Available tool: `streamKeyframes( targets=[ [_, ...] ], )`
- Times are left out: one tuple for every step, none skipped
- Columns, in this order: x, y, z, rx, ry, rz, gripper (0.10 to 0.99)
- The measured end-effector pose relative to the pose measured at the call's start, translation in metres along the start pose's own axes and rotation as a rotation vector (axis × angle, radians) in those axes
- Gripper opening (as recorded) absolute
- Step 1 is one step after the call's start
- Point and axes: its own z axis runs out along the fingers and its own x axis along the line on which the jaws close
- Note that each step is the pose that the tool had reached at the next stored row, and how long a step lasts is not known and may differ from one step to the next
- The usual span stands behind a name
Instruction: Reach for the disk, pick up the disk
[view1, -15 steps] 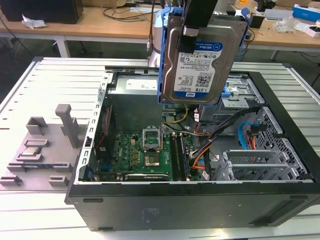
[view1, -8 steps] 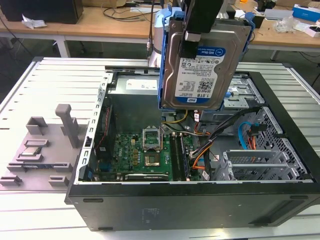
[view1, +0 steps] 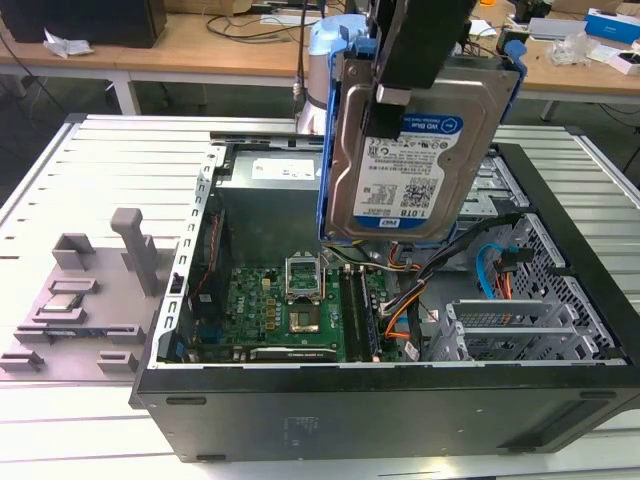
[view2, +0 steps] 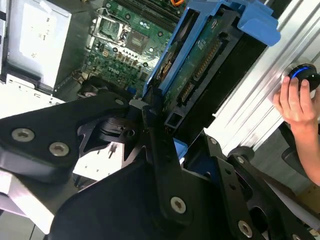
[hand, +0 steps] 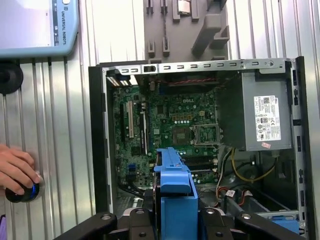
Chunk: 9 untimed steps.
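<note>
**Above the open case: disk lifted clear**

Above the computer case (view1: 380, 400), the gripper (view2: 150, 115) is clamped on the disk (view1: 415, 150), holding it label-out, raised over the motherboard (view1: 290, 315). Beside the case, a hand (view2: 295, 102) rests on a round button (view2: 305, 75) on the ribbed table (view1: 100, 170).

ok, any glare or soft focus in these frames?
Exterior view: even light, the disk sharp, its metal face a little shiny. Second wrist view: the gripper near the lens looks soft. First wrist view: the blue bracket looks soft, the motherboard crisp.
</note>
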Motion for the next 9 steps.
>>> streamKeyframes(
  targets=[
    [0.0048,-0.0004,0.0006,0.000,-0.0005,0.000,0.369],
    [0.0100,-0.0008,0.0023,0.000,-0.0005,0.000,0.369],
    [0.0124,-0.0011,0.0031,0.000,-0.0005,0.000,0.369],
    [0.0148,-0.0013,0.0039,0.000,-0.0004,0.000,0.369],
    [0.0181,-0.0016,0.0047,0.000,-0.0004,0.000,0.369],
    [0.0204,-0.0018,0.0052,0.000,-0.0003,0.000,0.369],
    [0.0243,-0.0022,0.0060,0.000,-0.0005,0.000,0.369],
    [0.0268,-0.0024,0.0065,0.000,-0.0005,0.000,0.369],
    [0.0287,-0.0026,0.0071,0.000,-0.0005,0.000,0.369]
  ],
)
